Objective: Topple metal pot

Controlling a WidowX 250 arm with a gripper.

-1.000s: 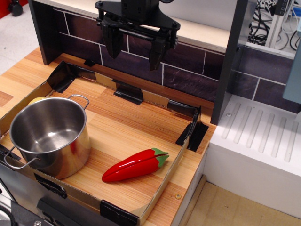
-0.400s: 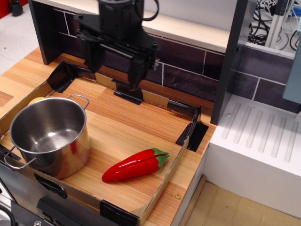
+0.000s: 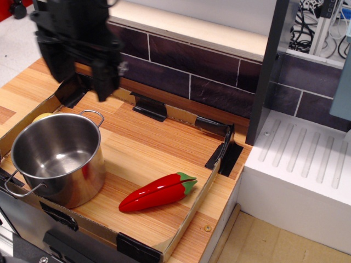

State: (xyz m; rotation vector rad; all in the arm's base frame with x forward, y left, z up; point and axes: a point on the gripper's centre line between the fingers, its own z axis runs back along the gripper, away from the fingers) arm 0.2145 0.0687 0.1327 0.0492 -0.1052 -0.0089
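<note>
- Observation.image shows you the black gripper (image 3: pixel 79 76) hanging in the air at the upper left, above the back left corner of the cardboard tray (image 3: pixel 189 211).
- Its 2 fingers (image 3: pixel 104 82) point downward and are spread apart, with nothing between them.
- You can see the metal pot (image 3: pixel 57 159) standing upright in the front left of the tray, mouth up and nothing visible inside it.
- 1 wire loop handle (image 3: pixel 93 115) faces the back, the other juts toward the front left edge.
- Your gripper is above and behind the pot, not touching it.
- A red pepper (image 3: pixel 156 193) lies flat on the wood surface just right of the pot, green stem pointing right.
- A yellow object (image 3: pixel 43 116) peeks out behind the pot's left rim; you cannot tell what it is.
- A dark brick backsplash (image 3: pixel 219 76) runs behind the tray.
</note>
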